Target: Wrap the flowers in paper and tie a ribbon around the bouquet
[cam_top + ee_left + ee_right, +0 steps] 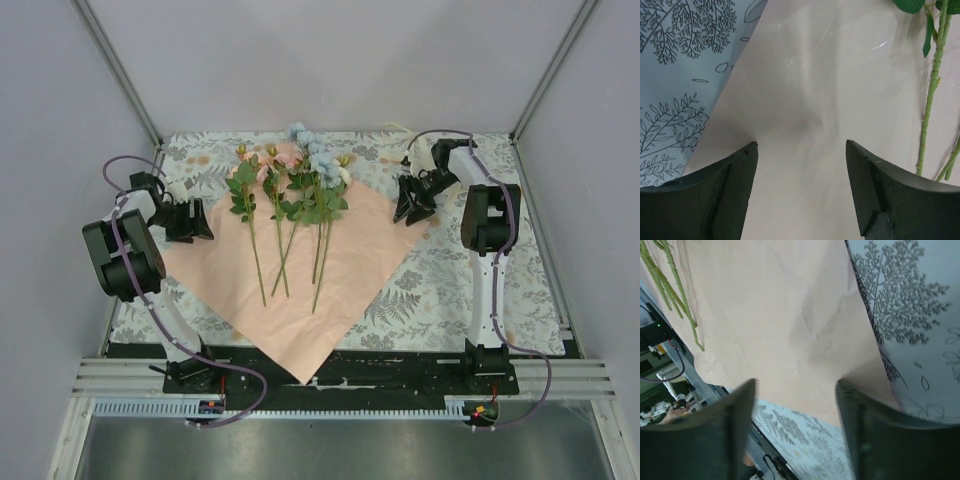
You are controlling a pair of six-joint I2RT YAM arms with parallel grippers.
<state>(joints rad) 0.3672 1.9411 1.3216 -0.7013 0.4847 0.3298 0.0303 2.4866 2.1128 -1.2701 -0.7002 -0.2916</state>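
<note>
A: From above, where is the paper (300, 290)?
B: Spread as a diamond on the floral tablecloth (470, 280), with the flowers (290, 195) lying across it, blooms at the far side. The left end effector (190, 222) sits at its left corner, the right end effector (412, 205) at its right corner.
A: Open or closed?
B: The wrist cameras tell. Both show fingers apart, bare paper between them, nothing gripped. The left one also catches a green stem (929, 100) nearby; the right's fingers look blurred.
</note>
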